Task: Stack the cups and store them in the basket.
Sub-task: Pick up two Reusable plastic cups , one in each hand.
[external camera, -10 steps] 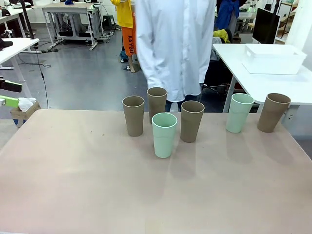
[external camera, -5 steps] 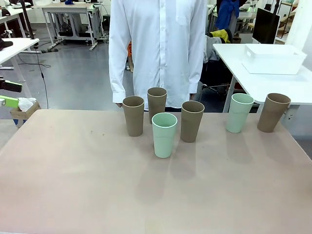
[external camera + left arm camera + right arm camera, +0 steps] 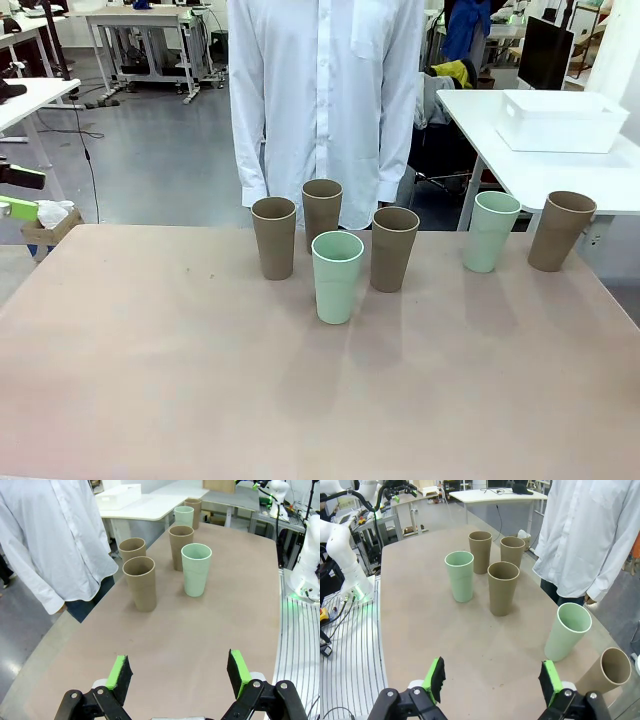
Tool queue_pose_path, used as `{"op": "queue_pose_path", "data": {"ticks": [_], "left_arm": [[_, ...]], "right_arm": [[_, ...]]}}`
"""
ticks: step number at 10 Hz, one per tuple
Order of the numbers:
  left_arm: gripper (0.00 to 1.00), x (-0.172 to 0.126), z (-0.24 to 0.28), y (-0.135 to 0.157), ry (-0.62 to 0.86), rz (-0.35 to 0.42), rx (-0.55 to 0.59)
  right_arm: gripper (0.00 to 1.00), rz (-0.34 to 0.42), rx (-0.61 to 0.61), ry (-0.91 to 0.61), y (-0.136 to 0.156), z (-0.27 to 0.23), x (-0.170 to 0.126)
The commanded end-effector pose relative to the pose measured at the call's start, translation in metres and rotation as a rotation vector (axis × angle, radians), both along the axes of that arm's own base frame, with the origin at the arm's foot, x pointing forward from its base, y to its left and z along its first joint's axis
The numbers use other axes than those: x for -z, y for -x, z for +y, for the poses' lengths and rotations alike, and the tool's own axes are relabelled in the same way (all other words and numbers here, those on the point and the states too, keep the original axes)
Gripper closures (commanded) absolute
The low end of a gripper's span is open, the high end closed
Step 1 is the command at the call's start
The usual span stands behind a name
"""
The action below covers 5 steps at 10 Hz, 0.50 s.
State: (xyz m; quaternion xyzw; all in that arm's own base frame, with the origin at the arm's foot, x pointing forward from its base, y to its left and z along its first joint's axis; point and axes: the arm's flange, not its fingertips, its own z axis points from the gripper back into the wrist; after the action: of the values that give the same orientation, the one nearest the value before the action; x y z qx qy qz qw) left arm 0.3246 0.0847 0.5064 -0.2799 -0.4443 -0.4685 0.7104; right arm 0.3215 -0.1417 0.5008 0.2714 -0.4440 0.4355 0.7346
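With left end effector (image 3: 178, 674) and right end effector (image 3: 491, 677) spread wide, empty, above the worktop (image 3: 200, 380); six cups (image 3: 337, 277) upright there, unstacked; basket (image 3: 560, 120) well apart on a side table (image 3: 480, 150); risks toppling crowded neighbours in the middle cluster, or nudging the grey-brown cup (image 3: 560, 230) off the edge.

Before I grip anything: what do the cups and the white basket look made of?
Grey-brown cups and mint cups: probably matte plastic or fibre composite; dull, glare-free walls, thin even rims. Basket: likely moulded white plastic; smooth walls, thick rim.
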Motion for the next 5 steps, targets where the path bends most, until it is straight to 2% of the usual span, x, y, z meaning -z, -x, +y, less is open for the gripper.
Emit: {"op": "queue_pose_path", "data": {"ticks": [1, 5], "left_arm": [[0.0, 0.0009, -0.0001, -0.0026, 0.015, -0.026, 0.009], [0.0, 0.0009, -0.0001, -0.0026, 0.015, -0.026, 0.009]], "right_arm": [[0.0, -0.033, -0.008, -0.013, -0.0042, -0.0013, -0.0023], [0.0, -0.033, -0.008, -0.013, -0.0042, -0.0013, -0.0023]]}}
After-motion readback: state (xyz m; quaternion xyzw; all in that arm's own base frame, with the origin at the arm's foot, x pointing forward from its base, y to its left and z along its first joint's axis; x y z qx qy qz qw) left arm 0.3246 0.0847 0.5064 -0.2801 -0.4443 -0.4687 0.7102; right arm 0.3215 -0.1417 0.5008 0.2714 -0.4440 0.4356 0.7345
